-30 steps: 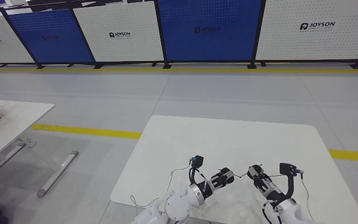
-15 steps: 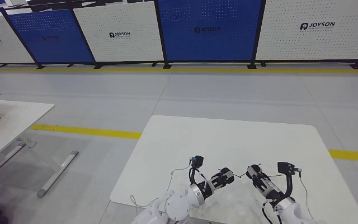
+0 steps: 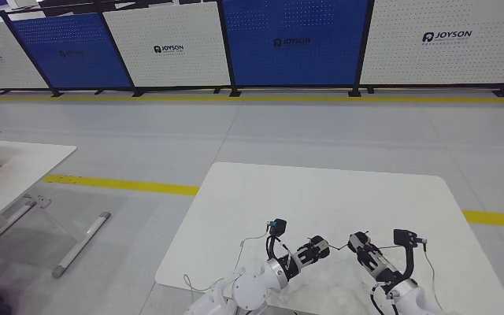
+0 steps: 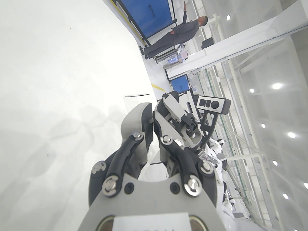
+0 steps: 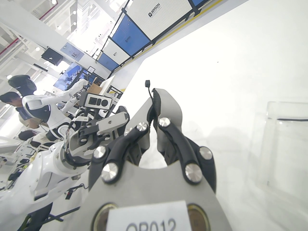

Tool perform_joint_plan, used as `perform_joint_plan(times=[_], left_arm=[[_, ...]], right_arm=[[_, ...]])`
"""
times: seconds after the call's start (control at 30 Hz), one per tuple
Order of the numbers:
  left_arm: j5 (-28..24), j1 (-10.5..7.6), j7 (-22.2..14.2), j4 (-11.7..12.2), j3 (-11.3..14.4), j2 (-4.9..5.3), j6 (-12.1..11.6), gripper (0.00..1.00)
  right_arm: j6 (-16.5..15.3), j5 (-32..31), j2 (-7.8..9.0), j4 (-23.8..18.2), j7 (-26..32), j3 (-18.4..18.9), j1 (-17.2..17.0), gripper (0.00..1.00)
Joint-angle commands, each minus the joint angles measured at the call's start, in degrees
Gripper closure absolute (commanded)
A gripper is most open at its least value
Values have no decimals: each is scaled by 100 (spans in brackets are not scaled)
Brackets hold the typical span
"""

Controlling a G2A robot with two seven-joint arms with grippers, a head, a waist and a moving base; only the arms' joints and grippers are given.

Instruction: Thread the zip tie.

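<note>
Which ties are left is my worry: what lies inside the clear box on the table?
One thin black strip, probably a zip tie, shows inside the clear box. The box runs off the picture's edge, so the rest of its inside is unseen.

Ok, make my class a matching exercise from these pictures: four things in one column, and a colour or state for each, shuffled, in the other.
Column one
1. zip tie
2. container
3. table
4. left claw

Column two
A. white, flat
B. black, pinched in the right claw
C. see-through, standing on the table
D. shut, facing the right claw

Pairs: 1-B, 2-C, 3-A, 4-D
</note>
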Motion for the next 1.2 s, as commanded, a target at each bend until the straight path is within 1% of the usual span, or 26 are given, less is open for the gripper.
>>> perform_joint_plan(times=[0.0,0.5,0.9,1.17], left_arm=[[0,0,0,0,0,0,0,100],[0,0,0,0,0,0,0,100],[0,0,0,0,0,0,0,100],[0,0,0,0,0,0,0,100]], right_arm=[[2,13,-4,-7,-26,10,-9,100],[16,-31,-16,-61,-12,73,-79,100],[84,-116,-45,-22,35,-13,2,100],[-10,-65,-55,-1,104,-29,16,100]])
